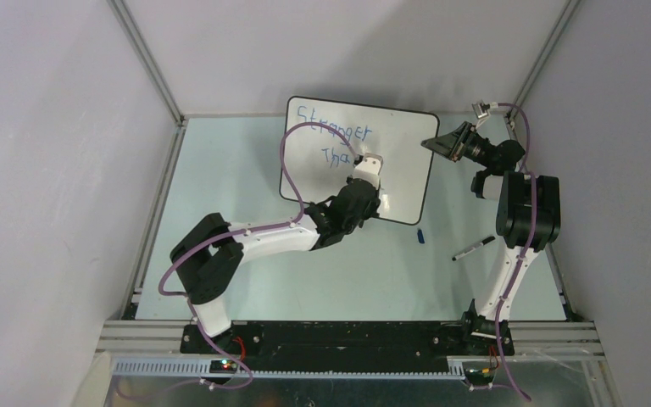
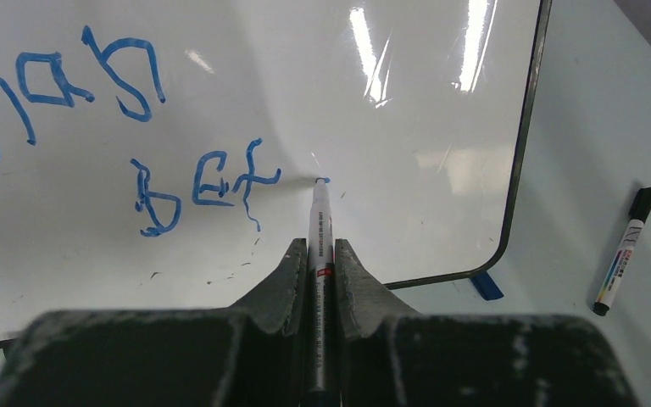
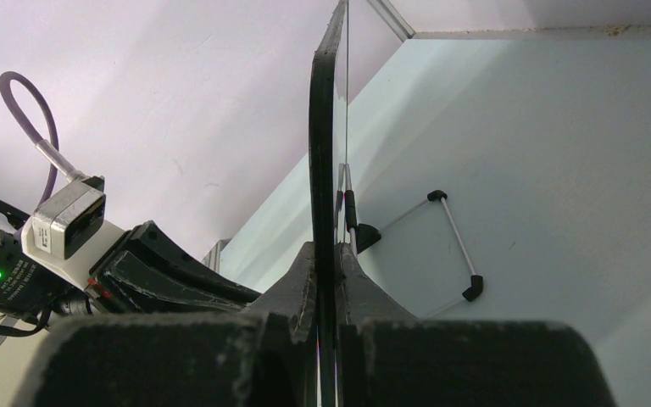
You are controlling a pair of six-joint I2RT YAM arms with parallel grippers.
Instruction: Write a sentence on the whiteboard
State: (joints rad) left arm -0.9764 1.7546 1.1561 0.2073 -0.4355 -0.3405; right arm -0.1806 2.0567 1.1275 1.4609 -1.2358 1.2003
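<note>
Pinching marker [image 2: 319, 222]: left gripper [image 2: 320, 254], jaws pressed on barrel; marker pointing straight ahead, tip on whiteboard [image 2: 415, 119] beside sentence [image 2: 197, 190]. Right gripper [image 3: 327, 254] clamped on whiteboard rim.

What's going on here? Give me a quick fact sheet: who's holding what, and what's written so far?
Left gripper: shut on marker, tip touching the whiteboard
Right gripper: shut on the whiteboard's edge
Sentence: "Stranger", "Than", third line begun
Spare marker: lying on table, right of the board
</note>
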